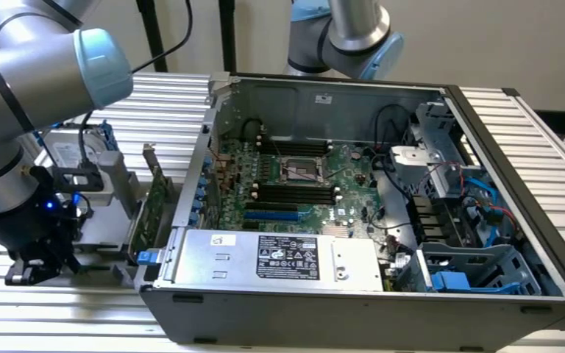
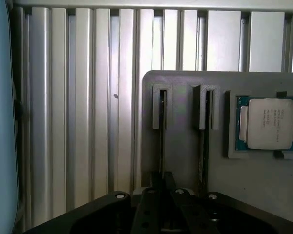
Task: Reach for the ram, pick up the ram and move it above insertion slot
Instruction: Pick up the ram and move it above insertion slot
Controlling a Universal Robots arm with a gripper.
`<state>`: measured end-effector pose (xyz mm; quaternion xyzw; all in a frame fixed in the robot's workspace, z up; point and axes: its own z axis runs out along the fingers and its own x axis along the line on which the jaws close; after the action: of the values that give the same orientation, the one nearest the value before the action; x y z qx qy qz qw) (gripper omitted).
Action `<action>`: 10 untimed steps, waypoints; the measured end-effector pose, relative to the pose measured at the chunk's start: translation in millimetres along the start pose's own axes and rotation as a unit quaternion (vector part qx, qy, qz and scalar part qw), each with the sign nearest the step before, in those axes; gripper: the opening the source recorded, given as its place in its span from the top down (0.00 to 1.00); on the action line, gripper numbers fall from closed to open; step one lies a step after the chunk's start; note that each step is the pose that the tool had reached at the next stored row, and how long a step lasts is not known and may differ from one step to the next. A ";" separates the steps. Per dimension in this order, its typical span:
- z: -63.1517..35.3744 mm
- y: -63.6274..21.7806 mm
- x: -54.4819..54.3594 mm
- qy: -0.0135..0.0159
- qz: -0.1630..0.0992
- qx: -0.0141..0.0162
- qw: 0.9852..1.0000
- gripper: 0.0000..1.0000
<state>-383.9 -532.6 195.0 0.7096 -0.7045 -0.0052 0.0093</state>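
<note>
The ram (image 2: pixel 162 131) is a thin stick seen edge-on, standing in one groove of a grey holder (image 2: pixel 183 146). My gripper (image 2: pixel 162 181) sits right over its near end, with the dark fingertips drawn close together on both sides of the stick. In the exterior view my gripper (image 1: pixel 32 268) hangs low at the exterior view's left, outside the open computer case (image 1: pixel 361 305). The black memory slots (image 1: pixel 293 193) lie on the motherboard inside the case, far from the gripper.
A second thin stick (image 2: pixel 204 146) stands in the neighbouring groove. A square processor (image 2: pixel 269 123) lies in a pocket of the holder. A larger green card (image 1: pixel 155 202) stands between the holder and the case wall. Another arm (image 1: pixel 346 37) stands behind the case.
</note>
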 end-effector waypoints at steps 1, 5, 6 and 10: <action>-0.4 0.0 0.0 0.000 0.000 0.000 1.000 0.86; -3.6 0.0 0.0 0.000 0.001 -0.001 1.000 0.86; -4.8 0.0 0.1 0.000 0.001 -0.001 1.000 0.86; -11.0 0.1 0.1 0.000 0.001 -0.001 1.000 0.86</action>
<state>-383.8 -532.7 206.0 0.7092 -0.7049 -0.0062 0.0103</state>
